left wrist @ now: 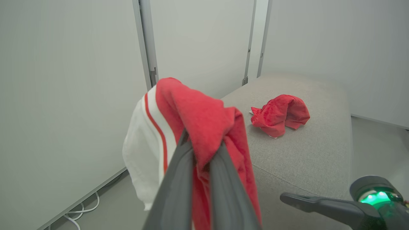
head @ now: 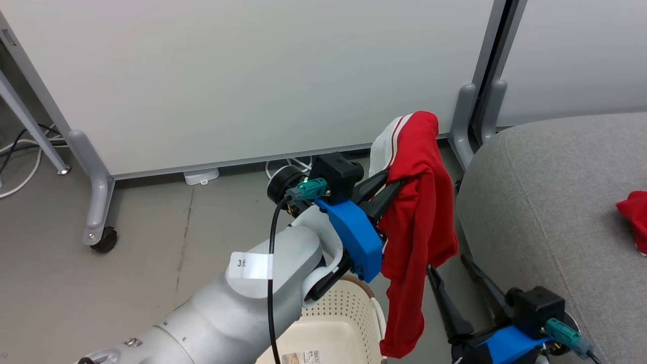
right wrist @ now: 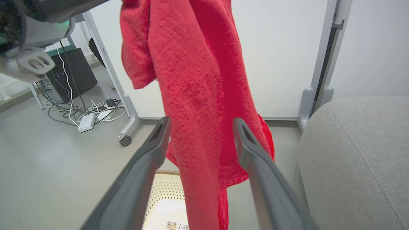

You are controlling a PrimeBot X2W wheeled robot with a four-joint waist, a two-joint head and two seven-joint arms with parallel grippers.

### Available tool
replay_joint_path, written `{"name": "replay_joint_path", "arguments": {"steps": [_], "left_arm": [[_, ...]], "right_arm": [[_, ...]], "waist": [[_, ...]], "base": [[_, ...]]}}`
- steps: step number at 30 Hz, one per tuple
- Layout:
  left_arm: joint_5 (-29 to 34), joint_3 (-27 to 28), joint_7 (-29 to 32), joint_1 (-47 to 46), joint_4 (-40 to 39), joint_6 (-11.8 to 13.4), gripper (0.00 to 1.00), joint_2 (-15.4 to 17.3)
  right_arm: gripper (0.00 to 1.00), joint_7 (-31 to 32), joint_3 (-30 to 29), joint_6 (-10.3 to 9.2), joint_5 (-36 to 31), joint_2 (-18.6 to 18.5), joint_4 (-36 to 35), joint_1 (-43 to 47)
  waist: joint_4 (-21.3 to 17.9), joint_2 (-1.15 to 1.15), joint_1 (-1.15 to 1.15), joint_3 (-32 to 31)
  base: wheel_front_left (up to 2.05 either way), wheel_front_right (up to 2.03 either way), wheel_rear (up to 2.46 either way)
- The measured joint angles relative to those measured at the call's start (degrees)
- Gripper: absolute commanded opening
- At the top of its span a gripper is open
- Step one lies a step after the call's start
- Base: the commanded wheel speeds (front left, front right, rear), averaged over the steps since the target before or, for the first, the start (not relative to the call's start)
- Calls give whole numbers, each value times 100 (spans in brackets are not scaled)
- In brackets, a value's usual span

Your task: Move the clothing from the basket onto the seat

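Observation:
My left gripper (head: 389, 194) is shut on a red garment with a white striped panel (head: 419, 227), held up above the basket (head: 343, 323). The cloth drapes over the fingertips (left wrist: 183, 140) and hangs down in a long fold. The cream perforated basket sits below it on the floor, with a barcode sticker on its bottom. The plain red garment (left wrist: 279, 113) lies crumpled on the grey seat (left wrist: 303, 153), which stands to the right. My right gripper (right wrist: 202, 121) is open low beside the seat, and the hanging garment (right wrist: 198, 95) shows just beyond its spread fingers.
White partition panels on grey wheeled feet (head: 103, 240) stand behind the basket and the seat. Cables and a power strip (right wrist: 86, 121) lie on the grey floor to the left, by a dark box (right wrist: 72, 72). More cable lies under the panel (head: 298, 164).

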Motion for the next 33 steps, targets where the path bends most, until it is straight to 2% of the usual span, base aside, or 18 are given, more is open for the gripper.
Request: {"name": "replay_joint_path", "arguments": {"steps": [6,13,23,30,31,32,33], "left_arm": [[-8,-15,0,-2,16,0,0,-23],[-8,-25,0,-42,27,0,0,-42],[-18,-111,0,-44,-27,0,0,-64],[-57,-171,0,-40,-29,0,0,-74],[-58,-176,0,-39,-29,0,0,-76],[-60,-181,0,-37,-27,0,0,-76],[-68,-186,0,-36,-27,0,0,-76]], "right_arm": [[100,21,290,0,93,0,223,-224],[100,58,549,1,74,1,906,-937],[100,-153,522,1,18,2,2172,-1875],[100,-364,586,0,101,1,2689,-2259],[75,-380,638,1,119,1,2749,-2311],[30,-388,682,1,147,1,2807,-2349],[30,-411,717,1,158,1,2862,-2371]], "waist": [[-18,0,0,40],[-50,0,0,68],[-9,0,0,79],[21,0,0,64],[22,0,0,62],[23,0,0,58],[22,0,0,55]], "base": [[0,0,0],[0,0,0],[0,0,0],[0,0,0],[0,0,0],[0,0,0],[0,0,0]]}}
